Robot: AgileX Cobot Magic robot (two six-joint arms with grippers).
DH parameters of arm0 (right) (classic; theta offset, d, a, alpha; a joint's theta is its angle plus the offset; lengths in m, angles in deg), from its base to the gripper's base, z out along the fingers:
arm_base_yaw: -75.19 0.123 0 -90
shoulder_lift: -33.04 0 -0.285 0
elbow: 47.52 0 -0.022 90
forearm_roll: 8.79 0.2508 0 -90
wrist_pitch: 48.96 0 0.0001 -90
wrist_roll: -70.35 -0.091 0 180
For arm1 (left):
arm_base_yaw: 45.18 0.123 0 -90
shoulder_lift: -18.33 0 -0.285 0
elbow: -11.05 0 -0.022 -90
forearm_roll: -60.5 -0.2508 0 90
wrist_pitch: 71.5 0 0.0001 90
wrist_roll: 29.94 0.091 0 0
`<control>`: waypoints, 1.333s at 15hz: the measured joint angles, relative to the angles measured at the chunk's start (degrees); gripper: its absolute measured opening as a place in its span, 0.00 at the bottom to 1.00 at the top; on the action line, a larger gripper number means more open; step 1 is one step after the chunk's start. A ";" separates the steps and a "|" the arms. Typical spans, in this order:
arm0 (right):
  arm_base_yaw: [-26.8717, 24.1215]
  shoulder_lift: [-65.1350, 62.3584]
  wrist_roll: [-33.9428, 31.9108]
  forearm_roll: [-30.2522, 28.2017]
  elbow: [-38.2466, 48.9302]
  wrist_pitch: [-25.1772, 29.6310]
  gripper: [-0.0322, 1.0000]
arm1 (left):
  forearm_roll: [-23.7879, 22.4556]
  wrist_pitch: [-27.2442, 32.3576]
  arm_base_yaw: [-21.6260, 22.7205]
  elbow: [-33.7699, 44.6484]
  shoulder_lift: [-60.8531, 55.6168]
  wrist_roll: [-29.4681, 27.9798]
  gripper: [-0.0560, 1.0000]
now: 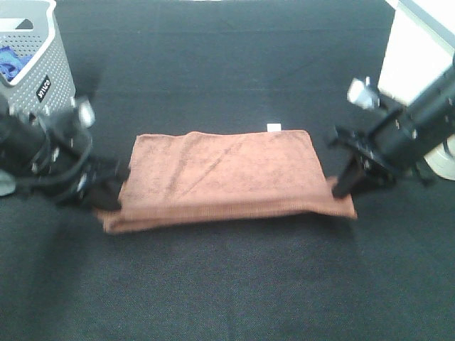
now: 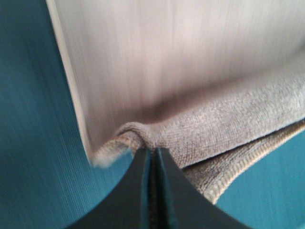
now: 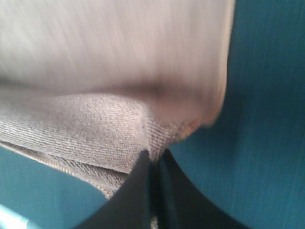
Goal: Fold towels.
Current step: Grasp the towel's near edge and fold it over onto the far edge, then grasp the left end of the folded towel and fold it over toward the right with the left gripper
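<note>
Clamping opposite ends of the folded towel (image 1: 224, 174), left gripper (image 2: 153, 151) and right gripper (image 3: 155, 155) flank it.

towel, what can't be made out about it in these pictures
1. Wrist views: the towel beyond the left gripper and right gripper is blurred.
2. High view: its pinched corners hide under them.
3. High view: white tag too small to read.
4. High view: basket cut by the edge.
</note>
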 joint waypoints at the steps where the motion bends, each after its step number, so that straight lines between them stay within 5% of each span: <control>1: 0.00 0.34 0.23 0.00 -2.58 -0.92 0.03 | 0.00 -2.35 0.00 -1.72 -0.06 0.69 0.06; 9: 0.00 16.27 0.63 -0.34 -26.30 -2.29 0.03 | -0.52 -8.54 -0.11 -18.11 10.60 2.23 0.06; 15: 0.00 24.92 0.57 -1.03 -31.63 -6.36 0.04 | -2.98 -8.77 -0.11 -26.70 19.88 -0.17 0.06; 18: 0.00 25.38 0.46 -0.46 -32.14 -8.37 0.26 | -4.01 -9.91 -0.11 -26.99 21.03 -1.60 0.20; 19: 0.00 25.50 0.23 0.00 -32.14 -7.96 0.58 | -4.01 -10.20 -0.11 -27.22 21.03 -1.66 0.38; 20: 0.00 25.55 0.06 0.06 -32.14 -6.99 0.74 | -4.07 -10.20 -0.11 -27.22 21.03 -1.66 0.50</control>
